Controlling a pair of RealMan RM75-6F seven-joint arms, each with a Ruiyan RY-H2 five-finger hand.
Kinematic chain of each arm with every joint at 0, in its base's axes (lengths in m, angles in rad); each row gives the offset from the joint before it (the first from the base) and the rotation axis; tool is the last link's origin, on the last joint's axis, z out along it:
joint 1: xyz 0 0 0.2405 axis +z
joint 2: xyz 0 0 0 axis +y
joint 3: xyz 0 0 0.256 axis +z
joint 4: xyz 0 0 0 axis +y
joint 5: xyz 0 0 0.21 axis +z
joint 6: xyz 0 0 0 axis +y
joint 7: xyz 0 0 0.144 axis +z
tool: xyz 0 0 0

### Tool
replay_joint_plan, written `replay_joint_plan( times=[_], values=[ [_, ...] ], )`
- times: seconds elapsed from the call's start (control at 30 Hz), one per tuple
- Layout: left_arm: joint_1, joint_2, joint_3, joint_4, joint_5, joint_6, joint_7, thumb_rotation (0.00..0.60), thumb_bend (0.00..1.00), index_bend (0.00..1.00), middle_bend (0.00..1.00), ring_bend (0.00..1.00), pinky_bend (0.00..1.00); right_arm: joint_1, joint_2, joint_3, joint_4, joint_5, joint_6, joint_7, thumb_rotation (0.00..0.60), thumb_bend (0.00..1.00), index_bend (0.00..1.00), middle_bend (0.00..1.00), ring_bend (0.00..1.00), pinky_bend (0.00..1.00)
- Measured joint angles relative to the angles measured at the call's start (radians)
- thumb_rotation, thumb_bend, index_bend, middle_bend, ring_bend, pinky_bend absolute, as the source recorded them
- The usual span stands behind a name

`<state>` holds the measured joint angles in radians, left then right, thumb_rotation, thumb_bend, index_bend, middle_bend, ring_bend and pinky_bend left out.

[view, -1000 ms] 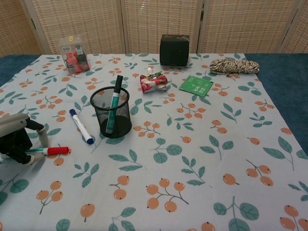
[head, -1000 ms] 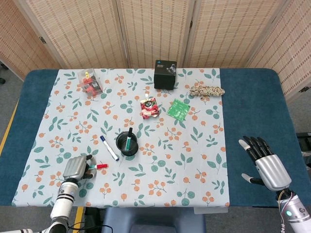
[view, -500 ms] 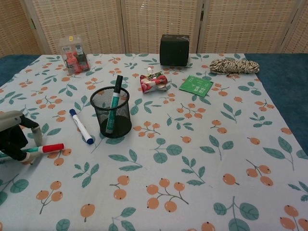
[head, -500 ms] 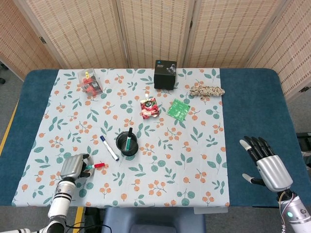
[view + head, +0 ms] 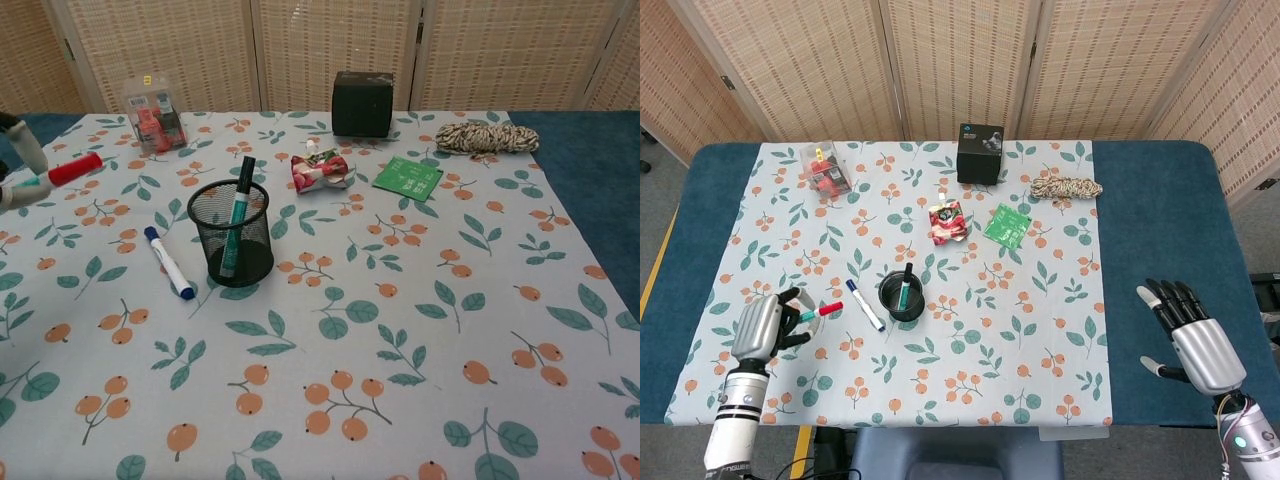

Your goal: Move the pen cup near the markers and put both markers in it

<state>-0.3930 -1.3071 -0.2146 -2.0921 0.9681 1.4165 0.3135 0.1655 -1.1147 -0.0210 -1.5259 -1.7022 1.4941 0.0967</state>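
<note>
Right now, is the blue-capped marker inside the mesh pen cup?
No, the blue-capped marker lies flat on the tablecloth just left of the mesh pen cup.

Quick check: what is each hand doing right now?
Left hand: holding the red-capped marker.
Right hand: open, holding nothing.

Parts being hidden or cut off at this moment

In the chest view, the left hand (image 5: pixel 12 150) is being cut by the left edge, so only some fingers are being shown, and the rear end of the red-capped marker (image 5: pixel 60 175) is being covered by them. The lower part of the green marker (image 5: pixel 236 228) is being veiled by the mesh of the pen cup (image 5: pixel 231 240). The right hand (image 5: pixel 1188 335) is being left outside the chest view entirely.
</note>
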Motion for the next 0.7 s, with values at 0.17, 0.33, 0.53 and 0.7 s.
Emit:
replay_joint_plan(
  times=[0.17, 0.33, 0.53, 0.7],
  values=[
    [-0.002, -0.006, -0.094, -0.039, 0.021, 0.01, -0.135, 0.6, 0.39, 0.57, 1.0, 0.97, 1.0, -0.005, 0.001, 0.001, 0.002, -0.005, 0.014, 0.009, 0.6, 0.07, 0.0, 0.0, 0.0, 0.0],
    [-0.057, -0.094, -0.157, 0.008, -0.001, -0.017, -0.19, 0.6, 0.39, 0.57, 1.0, 0.97, 1.0, -0.009, 0.007, 0.003, 0.006, -0.004, 0.025, 0.032, 0.6, 0.07, 0.0, 0.0, 0.0, 0.0],
    [-0.132, -0.239, -0.213, 0.112, -0.03, -0.031, -0.23, 0.6, 0.39, 0.57, 1.0, 0.97, 1.0, -0.011, 0.015, 0.006, 0.02, -0.005, 0.037, 0.074, 0.6, 0.07, 0.0, 0.0, 0.0, 0.0],
    [-0.188, -0.347, -0.237, 0.212, -0.036, -0.044, -0.264, 0.6, 0.39, 0.58, 1.0, 0.97, 1.0, -0.014, 0.023, 0.006, 0.031, -0.009, 0.05, 0.106, 0.6, 0.07, 0.0, 0.0, 0.0, 0.0]
  ],
)
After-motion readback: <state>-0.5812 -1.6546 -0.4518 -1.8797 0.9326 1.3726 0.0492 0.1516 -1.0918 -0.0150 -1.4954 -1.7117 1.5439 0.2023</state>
